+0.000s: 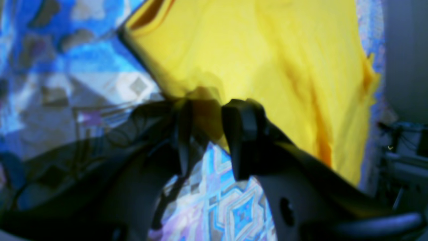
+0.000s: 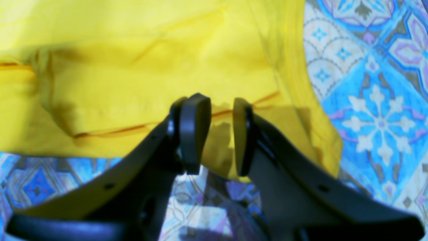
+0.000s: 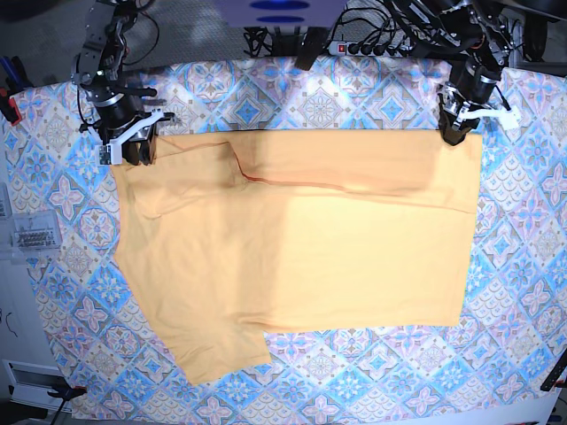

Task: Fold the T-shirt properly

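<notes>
The yellow-orange T-shirt (image 3: 301,257) lies spread on the tiled cloth, one sleeve pointing to the near left. Its far part is doubled over, with a darker hem line running across the upper third. My left gripper (image 3: 459,128) stands at the far right corner of the shirt. In its wrist view the left gripper (image 1: 212,108) has its jaws part open above the T-shirt (image 1: 250,57), holding nothing. My right gripper (image 3: 133,149) is at the far left corner. There the right gripper (image 2: 219,108) is part open above the hemmed edge of the T-shirt (image 2: 133,67).
A blue-and-pink tile-patterned cloth (image 3: 354,372) covers the table under the shirt. A power strip (image 3: 363,46) and cables lie along the far edge. A clear box of small parts (image 3: 31,237) sits off the left side.
</notes>
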`<action>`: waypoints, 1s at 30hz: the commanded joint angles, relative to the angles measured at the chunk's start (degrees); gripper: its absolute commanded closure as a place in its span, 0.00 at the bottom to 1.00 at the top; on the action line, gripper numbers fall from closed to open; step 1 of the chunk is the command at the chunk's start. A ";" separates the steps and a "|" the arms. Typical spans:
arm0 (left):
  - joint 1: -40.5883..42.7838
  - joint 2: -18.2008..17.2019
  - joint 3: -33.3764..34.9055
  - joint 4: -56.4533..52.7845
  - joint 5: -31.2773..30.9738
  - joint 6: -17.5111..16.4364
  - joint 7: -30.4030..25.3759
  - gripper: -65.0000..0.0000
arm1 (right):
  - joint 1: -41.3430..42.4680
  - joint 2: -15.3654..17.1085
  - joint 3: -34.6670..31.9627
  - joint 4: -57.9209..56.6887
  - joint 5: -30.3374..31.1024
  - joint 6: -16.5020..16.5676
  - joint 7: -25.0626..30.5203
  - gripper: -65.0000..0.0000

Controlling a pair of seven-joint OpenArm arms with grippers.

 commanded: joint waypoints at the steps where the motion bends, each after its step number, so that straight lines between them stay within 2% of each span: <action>1: -0.11 -0.48 -0.08 0.18 0.59 0.31 -0.03 0.69 | 0.15 0.53 0.24 1.22 0.74 0.19 1.39 0.75; 5: 1.56 -0.39 -0.08 0.18 -0.12 0.22 -0.03 0.69 | 0.15 0.53 0.24 1.22 0.74 0.19 1.39 0.75; 12: 4.64 -0.48 0.09 0.27 -6.89 0.22 0.58 0.69 | 0.24 0.53 -0.11 1.22 0.74 0.19 1.39 0.75; 16: 4.64 -0.83 -0.35 0.27 -7.06 0.22 0.76 0.69 | 0.32 0.53 -0.11 1.22 0.74 0.19 1.39 0.75; 22: 2.70 -0.75 -4.66 0.09 -6.97 0.22 1.20 0.69 | 0.24 0.53 -0.11 1.22 0.74 0.19 1.39 0.75; 30: 0.94 -0.92 -4.74 0.01 -7.06 0.22 0.76 0.69 | 0.06 0.53 0.07 1.22 0.74 0.19 1.39 0.75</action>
